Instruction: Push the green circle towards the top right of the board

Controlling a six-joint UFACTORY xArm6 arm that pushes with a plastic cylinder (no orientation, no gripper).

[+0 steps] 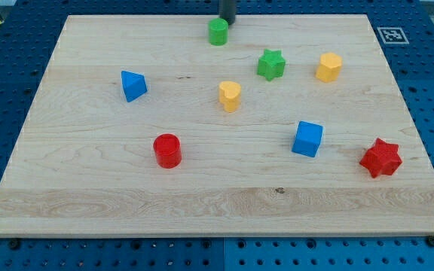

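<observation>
The green circle [218,31], a short green cylinder, stands near the top edge of the wooden board [89,196], a little left of the view's centre. My tip [227,22] is at the view's top, just above and to the right of the green circle, touching or almost touching it. The rod runs up out of the frame.
A green star [271,65] and a yellow hexagon [328,67] lie right of the green circle. A yellow heart [230,95], a blue triangle [133,85], a red cylinder [167,150], a blue cube [307,138] and a red star [380,157] lie lower down.
</observation>
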